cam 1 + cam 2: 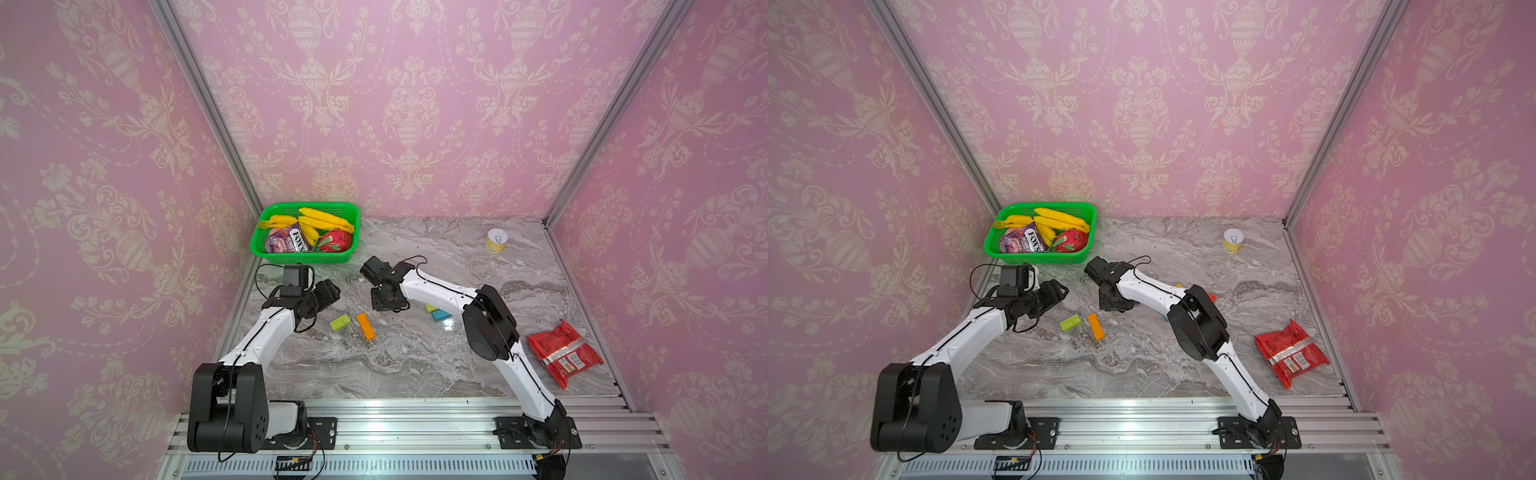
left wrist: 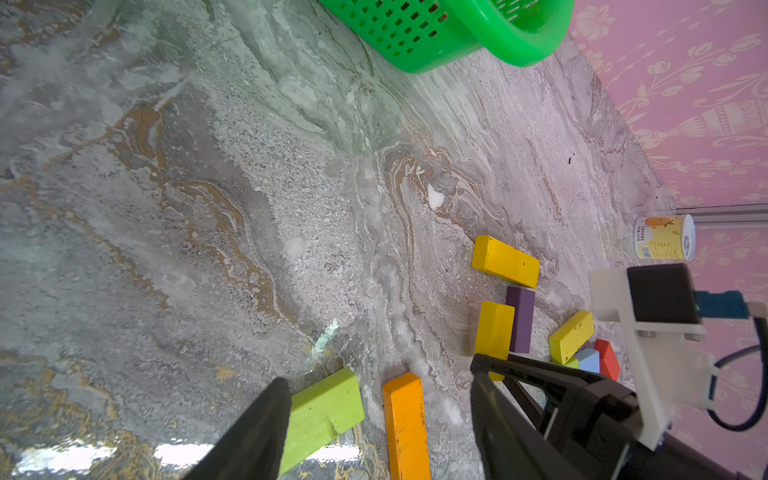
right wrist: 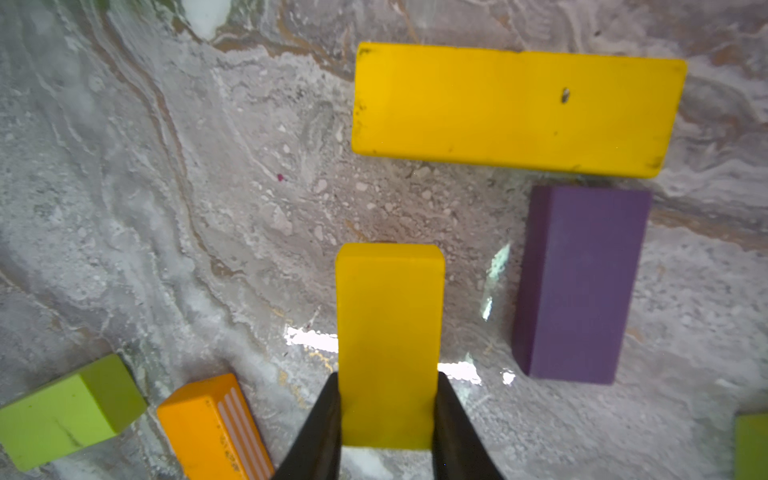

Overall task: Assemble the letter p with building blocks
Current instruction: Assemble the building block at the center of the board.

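Reaching over the middle of the marble table (image 1: 395, 365), the right gripper (image 3: 387, 376) is bracketing one end of a short yellow block (image 3: 388, 316), which is lying flat on the marble. Its black fingers (image 3: 320, 436) are sitting close against the block's long sides with no clear gap, but I cannot tell whether they are pinching it or only flanking it. That block is pointing at one end of a long yellow block (image 3: 515, 110) lying crosswise, with a strip of bare marble between them. A purple block (image 3: 582, 282) is lying parallel to the short yellow one and apart from it, its end almost meeting the long block's side near the opposite end. The left gripper (image 2: 380, 374) is hanging with its fingers spread wide, holding nothing, while a lime green block (image 2: 324, 411) and an orange block (image 2: 405, 428) are lying just ahead of it, near each other but not touching. Beyond the purple block, another yellow block (image 2: 571, 336), a light blue block (image 2: 588, 360) and a red block (image 2: 607, 359) are huddling together. In both top views a green basket (image 1: 303, 257) of bananas (image 1: 324, 218) is sitting at the far left, a small can (image 1: 496, 241) is standing far right, and a red snack packet (image 1: 565, 353) is lying near the right edge.
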You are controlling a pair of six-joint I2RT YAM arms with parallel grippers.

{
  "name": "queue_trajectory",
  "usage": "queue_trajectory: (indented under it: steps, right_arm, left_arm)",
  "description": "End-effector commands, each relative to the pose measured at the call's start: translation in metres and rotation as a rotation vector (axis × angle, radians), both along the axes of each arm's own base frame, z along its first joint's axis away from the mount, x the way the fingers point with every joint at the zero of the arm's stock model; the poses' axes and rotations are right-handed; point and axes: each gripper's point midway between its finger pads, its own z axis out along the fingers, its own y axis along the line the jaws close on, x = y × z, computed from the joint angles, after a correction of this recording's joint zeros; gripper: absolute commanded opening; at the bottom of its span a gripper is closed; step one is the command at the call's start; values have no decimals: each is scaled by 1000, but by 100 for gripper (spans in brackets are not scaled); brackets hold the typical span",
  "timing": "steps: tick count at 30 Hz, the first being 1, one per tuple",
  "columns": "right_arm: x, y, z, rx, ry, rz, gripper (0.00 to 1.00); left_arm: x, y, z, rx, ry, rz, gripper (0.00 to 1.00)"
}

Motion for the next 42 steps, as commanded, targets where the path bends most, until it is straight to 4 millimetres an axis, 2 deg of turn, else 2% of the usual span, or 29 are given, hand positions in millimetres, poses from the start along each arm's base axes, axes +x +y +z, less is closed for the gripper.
queue_trajectory:
  steps: [1,8,11,14,18,20,24,27,31,37,42]
  right_arm:
    - [5,2,-5,-4,5,-28,41]
    - [8,2,18,36,-50,-25,53]
    - [7,8,46,112,-110,-3,53]
    - [7,5,67,141,-154,-1,53]
    - [5,-2,77,170,-167,7,48]
    - [1,-6,72,181,-150,7,39]
    - [-8,-9,52,221,-104,8,18]
    - [-13,-9,39,246,-74,5,9]
    - [-14,-11,30,238,-58,6,9]
    - [-14,-12,13,272,-9,-4,9]
    - [-13,-15,4,272,18,-4,9]
  left_arm:
    - [4,-2,5,-15,-9,-17,71]
    - [4,-6,2,-26,-2,-23,70]
    - [4,-10,3,-32,-2,-30,70]
    - [6,-25,1,-48,2,-64,69]
    - [8,-50,-5,-97,17,-112,61]
    - [10,-57,-9,-116,25,-119,55]
    - [14,-72,-16,-135,35,-147,35]
    - [20,-82,-25,-150,53,-159,21]
    - [25,-92,-37,-161,73,-165,6]
    - [31,-111,-51,-166,104,-198,0]
    - [34,-118,-60,-162,124,-202,0]
